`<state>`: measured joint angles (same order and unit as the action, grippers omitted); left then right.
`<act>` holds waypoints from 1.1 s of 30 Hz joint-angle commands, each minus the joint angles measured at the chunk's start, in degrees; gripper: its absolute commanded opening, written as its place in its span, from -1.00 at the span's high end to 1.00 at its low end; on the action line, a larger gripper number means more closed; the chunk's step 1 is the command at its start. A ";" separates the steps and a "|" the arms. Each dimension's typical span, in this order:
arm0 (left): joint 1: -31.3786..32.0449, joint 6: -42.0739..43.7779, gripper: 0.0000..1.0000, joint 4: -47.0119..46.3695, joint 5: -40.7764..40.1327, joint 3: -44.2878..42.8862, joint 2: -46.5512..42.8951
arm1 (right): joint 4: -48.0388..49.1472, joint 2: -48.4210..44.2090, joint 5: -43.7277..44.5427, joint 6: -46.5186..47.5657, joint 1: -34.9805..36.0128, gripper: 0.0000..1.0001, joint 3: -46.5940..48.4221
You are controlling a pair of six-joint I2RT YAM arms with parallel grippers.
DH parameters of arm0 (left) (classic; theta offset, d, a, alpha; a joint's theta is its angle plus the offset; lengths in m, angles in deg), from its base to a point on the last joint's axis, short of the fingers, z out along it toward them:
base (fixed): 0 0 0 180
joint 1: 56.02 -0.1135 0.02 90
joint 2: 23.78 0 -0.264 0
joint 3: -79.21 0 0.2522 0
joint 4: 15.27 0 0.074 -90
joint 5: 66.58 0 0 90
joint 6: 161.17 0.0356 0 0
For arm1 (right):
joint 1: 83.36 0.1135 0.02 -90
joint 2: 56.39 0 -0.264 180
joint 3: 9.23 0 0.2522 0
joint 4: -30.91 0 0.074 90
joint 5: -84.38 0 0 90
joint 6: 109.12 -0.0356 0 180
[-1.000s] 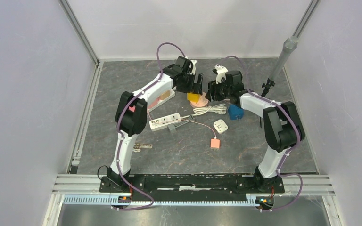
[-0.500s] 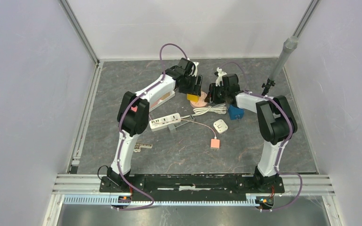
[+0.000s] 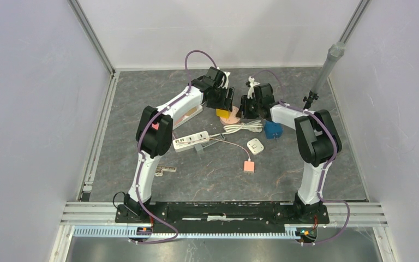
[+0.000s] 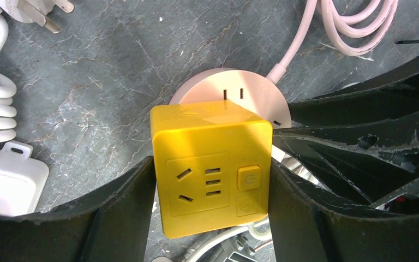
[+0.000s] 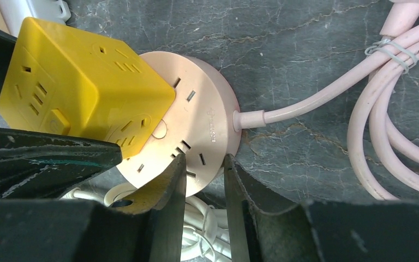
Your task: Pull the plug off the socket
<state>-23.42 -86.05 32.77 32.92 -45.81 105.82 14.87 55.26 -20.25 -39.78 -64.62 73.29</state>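
Yellow plug [image 4: 210,136] seated on round pink socket [image 5: 202,117], far side of the counter [image 5: 305,43].
Left pincer [image 4: 210,180] clamps the plug's two sides; its face carries a power-symbol button. Right pincer [image 5: 203,164], jaws narrowly apart, sits at the socket's rim beside the pink cord [image 5: 305,103]; whether it grips cannot be told. Embossed socket lettering is unreadable.

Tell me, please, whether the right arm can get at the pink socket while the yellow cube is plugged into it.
Probably yes: the cube covers only one side of the socket, and the right pincer straddles its bare rim.
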 commanded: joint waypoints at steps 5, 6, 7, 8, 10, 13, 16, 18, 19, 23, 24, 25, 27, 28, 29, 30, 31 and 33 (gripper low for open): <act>-0.23 1.16 0.38 3.71 1.98 -2.36 -2.07 | -10.60 0.55 9.09 5.51 1.83 0.31 -2.05; -0.40 1.12 0.40 3.32 2.80 -2.04 -2.50 | -10.60 0.57 9.02 5.53 1.83 0.32 -2.04; -0.70 0.62 0.40 2.72 4.47 -1.69 -3.01 | -10.35 0.66 8.91 5.31 1.89 0.32 -2.12; -1.25 -0.41 0.40 1.64 6.61 -1.24 -3.33 | -10.15 0.66 8.84 5.12 2.11 0.32 -2.15; -2.43 -3.85 0.42 -0.42 12.16 -0.52 -3.40 | -9.80 0.69 9.05 4.98 2.71 0.33 -2.13; -2.42 -5.19 0.47 -0.98 12.60 -0.33 -2.95 | -9.38 1.09 9.24 4.73 3.65 0.33 -2.16; -1.57 -4.92 0.48 -0.97 8.76 1.34 -3.23 | -8.58 1.10 9.44 3.60 4.19 0.33 -2.79; -0.33 -3.14 0.49 0.23 2.08 2.72 -3.88 | -7.90 0.92 9.39 2.54 4.21 0.33 -3.34; 0.41 -1.65 0.46 1.67 -0.48 2.69 -3.89 | -7.55 0.77 9.45 1.96 4.22 0.34 -3.74; 0.90 0.59 0.45 4.72 -1.96 2.79 -4.22 | -6.52 0.33 9.84 0.71 4.22 0.36 -4.84; 0.51 0.22 0.46 4.74 0.54 2.78 -4.34 | -6.51 0.40 9.84 0.59 4.15 0.37 -4.98; -0.07 -0.92 0.46 4.41 4.52 2.72 -4.43 | -6.51 0.44 9.88 0.61 4.17 0.36 -5.03; -2.06 -4.92 0.48 1.85 14.23 3.29 -4.77 | -6.29 0.37 9.70 0.52 4.11 0.37 -5.25; -2.83 -7.14 0.50 -0.04 16.88 3.88 -5.07 | -6.14 0.38 9.51 0.51 4.10 0.37 -5.38; -3.06 -7.71 0.51 -0.80 17.20 4.11 -5.36 | -6.02 0.40 9.38 0.49 4.11 0.37 -5.45; -2.91 -7.21 0.51 -0.73 15.84 3.78 -5.64 | -5.90 0.36 9.20 0.46 4.10 0.38 -5.50; -2.69 -6.52 0.51 -0.31 14.30 3.55 -5.74 | -5.74 0.36 8.94 0.47 4.04 0.38 -5.63; -1.92 -4.86 0.51 1.60 9.95 2.15 -5.28 | -5.47 0.30 8.81 0.31 4.15 0.38 -5.91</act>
<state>-26.65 -88.89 31.87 40.11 -42.55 104.25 17.38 53.27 -13.33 -40.35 -61.06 70.93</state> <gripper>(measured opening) 0.731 0.318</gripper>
